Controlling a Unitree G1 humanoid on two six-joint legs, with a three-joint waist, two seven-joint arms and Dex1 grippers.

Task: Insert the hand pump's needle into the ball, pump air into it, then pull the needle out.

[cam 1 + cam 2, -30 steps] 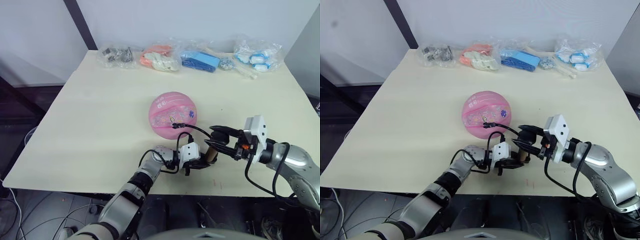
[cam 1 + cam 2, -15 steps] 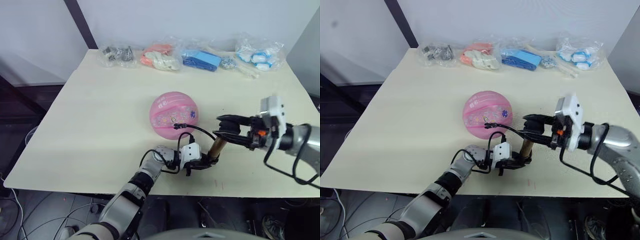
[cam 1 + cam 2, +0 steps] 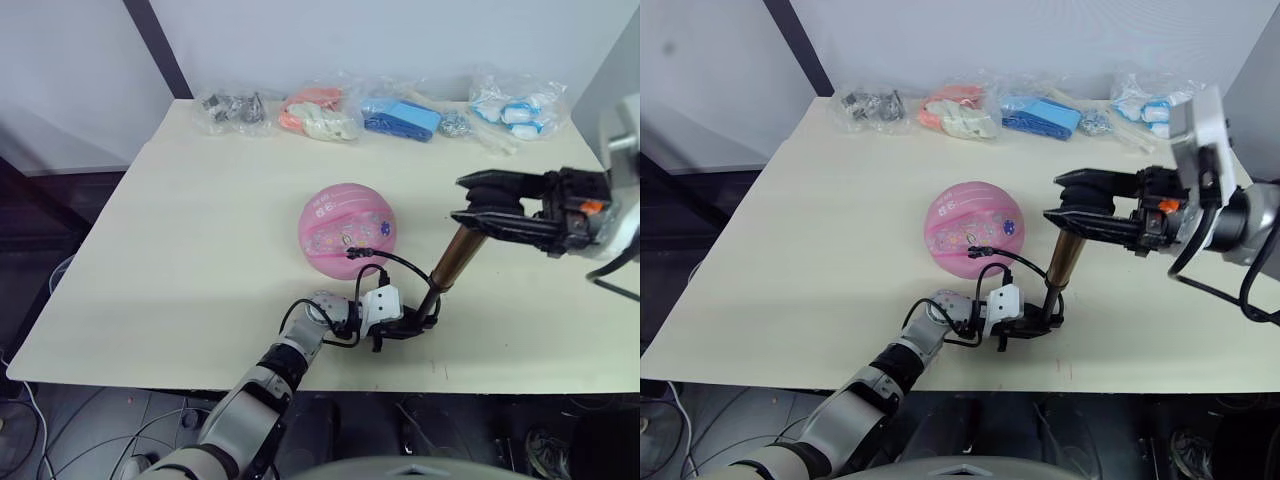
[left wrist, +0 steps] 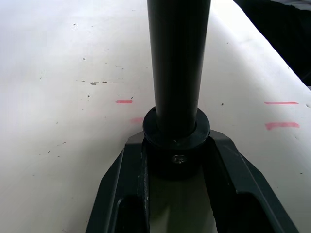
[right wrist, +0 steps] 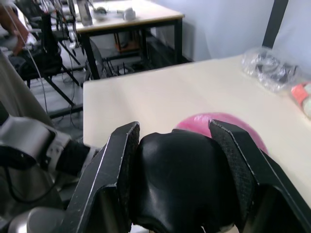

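**Right wrist view: handle clamped**

Right gripper (image 5: 177, 182) has both black fingers (image 5: 112, 170) pressed against the rounded black T-handle of the hand pump (image 5: 180, 187), one on each side. Just beyond the handle, the pink ball (image 5: 226, 122) peeks out on the cream table (image 5: 160, 99). Clear bagged items (image 5: 272, 70) lie further ahead, near the far edge.

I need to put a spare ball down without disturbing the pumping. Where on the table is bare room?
The table is bare over about its left third, from the bagged items along the far edge down to the near edge. Also bare: the strip between those bags and the ball. Crowded: near edge right of centre, with the hand pump, left gripper and right gripper.
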